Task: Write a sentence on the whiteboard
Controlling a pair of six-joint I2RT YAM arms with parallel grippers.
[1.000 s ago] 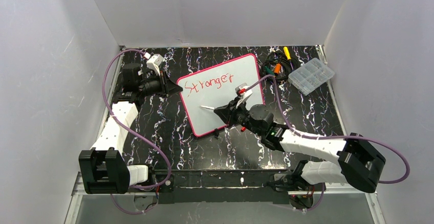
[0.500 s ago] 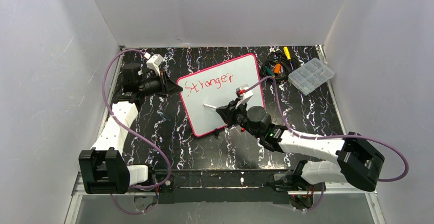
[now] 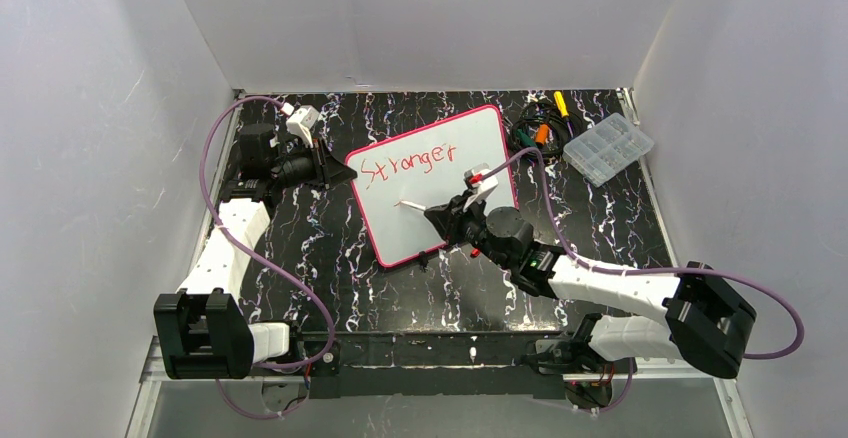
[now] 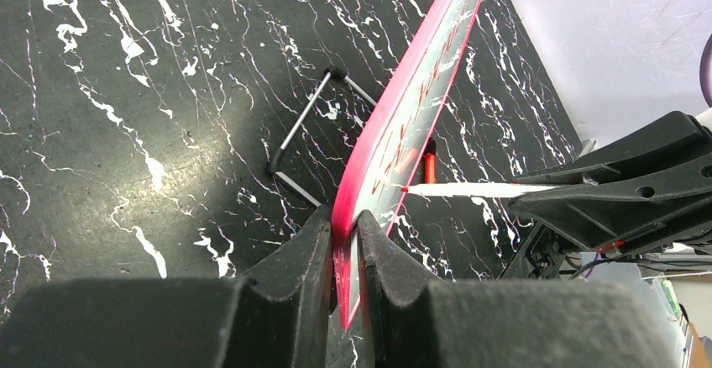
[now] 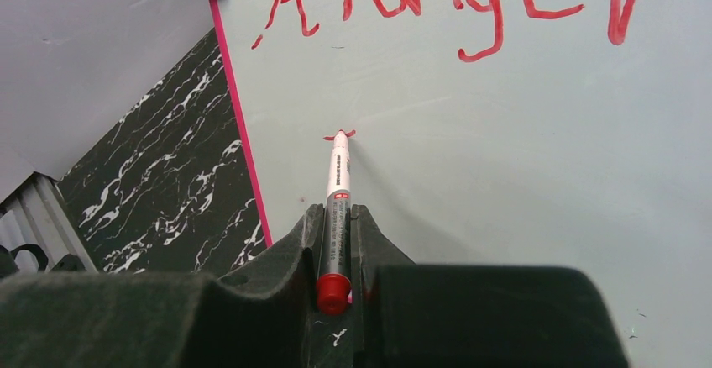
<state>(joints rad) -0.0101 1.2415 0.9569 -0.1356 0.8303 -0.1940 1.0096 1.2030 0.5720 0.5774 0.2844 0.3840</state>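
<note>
Red-ink word [image 3: 408, 163] x1, marker [image 5: 337, 191] x1, whiteboard [image 3: 472, 134] x1

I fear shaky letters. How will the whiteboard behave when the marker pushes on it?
Probably stiff: the whiteboard shows a thin, straight edge. Likely light and apt to tip, as it seems propped on a wire stand; the left gripper clamping its edge should steady it against the marker.

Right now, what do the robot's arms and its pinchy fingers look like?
The left arm and the right arm both have smooth white shells and chunky black joints. A purple cable loops along each one. The left gripper and right gripper are black, each with two wedge-shaped fingers that taper to the tips. A tiny green light glows on the right arm.
</note>
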